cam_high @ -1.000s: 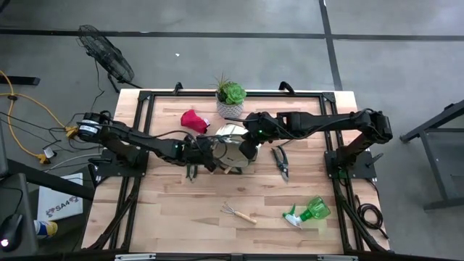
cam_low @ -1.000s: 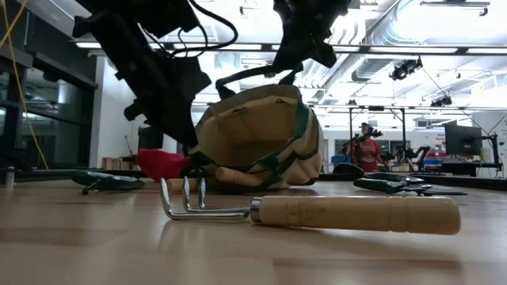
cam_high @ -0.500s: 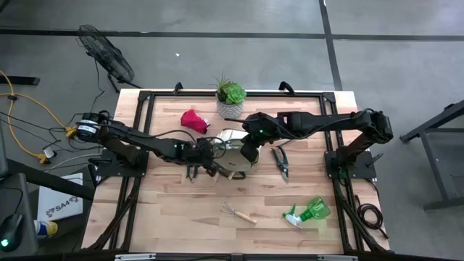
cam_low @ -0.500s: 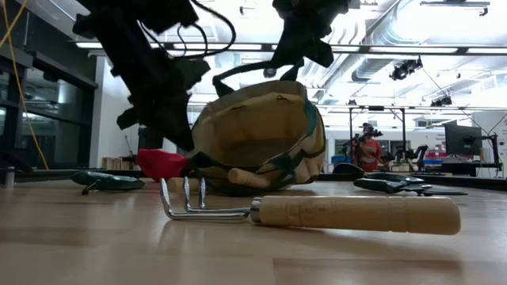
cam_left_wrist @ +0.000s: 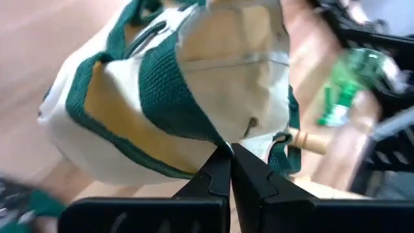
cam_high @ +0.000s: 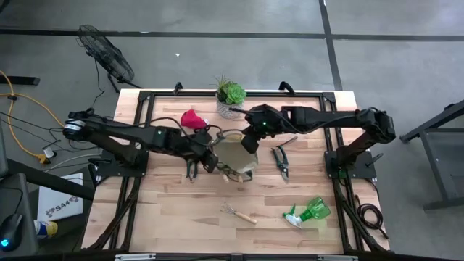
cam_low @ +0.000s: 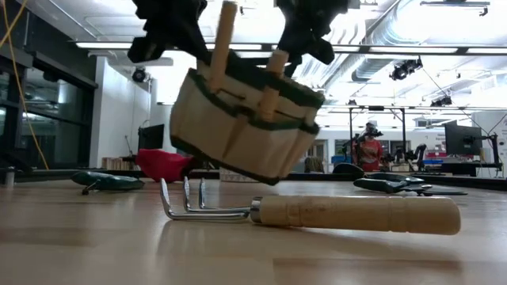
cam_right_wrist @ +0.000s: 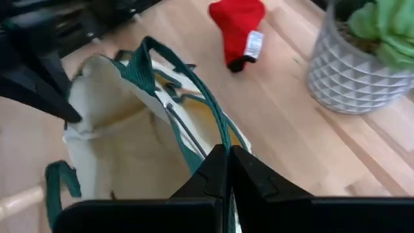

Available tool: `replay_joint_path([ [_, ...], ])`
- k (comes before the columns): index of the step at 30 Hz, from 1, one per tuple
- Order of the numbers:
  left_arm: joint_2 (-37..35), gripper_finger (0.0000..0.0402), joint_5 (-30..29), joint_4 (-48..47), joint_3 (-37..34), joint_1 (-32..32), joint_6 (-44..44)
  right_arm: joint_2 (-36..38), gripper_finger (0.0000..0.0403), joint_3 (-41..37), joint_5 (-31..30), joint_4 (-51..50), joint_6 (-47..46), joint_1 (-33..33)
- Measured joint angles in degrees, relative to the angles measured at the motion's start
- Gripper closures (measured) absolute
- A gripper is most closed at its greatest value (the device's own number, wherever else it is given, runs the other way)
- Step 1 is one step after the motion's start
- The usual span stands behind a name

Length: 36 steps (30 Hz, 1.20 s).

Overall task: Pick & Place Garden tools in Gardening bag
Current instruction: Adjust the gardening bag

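Note:
The gardening bag (cam_low: 242, 127), tan with green trim, hangs tilted between my two grippers at the table's middle (cam_high: 235, 156). Two wooden tool handles (cam_low: 224, 36) (cam_low: 274, 79) stick up from the pockets on its outer front side. My left gripper (cam_left_wrist: 229, 152) is shut on the bag's left rim, and my right gripper (cam_right_wrist: 226, 152) is shut on its right rim. A hand rake (cam_high: 238, 212) and the green spray bottle (cam_high: 308, 212) lie near the front edge. Shears lie right of the bag (cam_high: 281, 161) and left of it (cam_high: 192, 172). The red glove (cam_high: 191, 118) lies behind. My left gripper pinches the bag's rim where green trim meets cream cloth (cam_left_wrist: 223, 139) between its two fingers, slanting down from the table's left. That side of the bag is lifted well clear. My right gripper pinches the green edge at the bag's mouth (cam_right_wrist: 217, 139), slanting down from the table's right. The bag hangs below, mouth up and tilted; whether its lowest corner (cam_low: 273, 180) touches the table I cannot tell.
A succulent in a white pot (cam_high: 230, 98) stands at the far edge behind the bag. Bare wood lies at the front left of the table (cam_high: 167, 210). A black frame (cam_high: 145, 98) runs around the table top.
My left gripper has risen with the bag's left rim. The bag, which lay slumped on its side on the table, has swung up and now hangs mouth up between both grippers. The wooden handles, earlier poking out low at the front, now point upward.

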<state>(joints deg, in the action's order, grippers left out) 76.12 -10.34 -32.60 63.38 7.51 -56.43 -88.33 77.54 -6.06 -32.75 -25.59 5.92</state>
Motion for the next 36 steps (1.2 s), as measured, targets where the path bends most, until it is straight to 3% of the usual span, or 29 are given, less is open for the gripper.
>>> replay_joint_path([
  [3, 0.01, 0.0401, -2.6, -3.09, 0.51, -0.86, -1.54, 0.0, 0.0399, 0.0, 0.02, -0.83, -1.16, 1.78],
  [7, 0.15, 0.0401, 0.3, -1.36, -1.64, -3.74, -1.91, -0.11, 0.0399, 0.0, 0.01, -2.66, -3.42, 3.66],
  [11, 0.42, 0.0401, 7.27, 5.19, -5.4, -6.65, -1.83, -0.15, 0.0399, -0.02, 0.24, -4.53, -4.46, 4.64],
  [14, 0.42, 0.0402, 16.08, 14.02, -8.22, -7.93, -2.15, -0.15, 0.0399, -0.02, 2.0, -5.66, -4.73, 5.93],
  [17, 0.43, 0.0401, 23.22, 21.35, -8.95, -7.55, -2.47, -0.15, 0.0399, -0.02, 5.03, -7.39, -6.36, 7.01],
  [20, 0.37, 0.0401, 26.7, 24.62, -8.95, -6.29, -2.54, -0.18, 0.0399, -0.02, 8.28, -9.06, -7.25, 7.37],
  [26, 0.2, 0.0401, 27.48, 19.7, -9.01, -8.7, 0.04, -0.22, 0.0399, -0.02, 9.6, -10.42, -7.63, 8.58],
  [36, 0.22, 0.0401, 28.07, 20.27, -18.45, -17.64, -2.6, -3.34, 0.0399, -0.83, 7.67, -10.27, -5.85, 11.93],
])
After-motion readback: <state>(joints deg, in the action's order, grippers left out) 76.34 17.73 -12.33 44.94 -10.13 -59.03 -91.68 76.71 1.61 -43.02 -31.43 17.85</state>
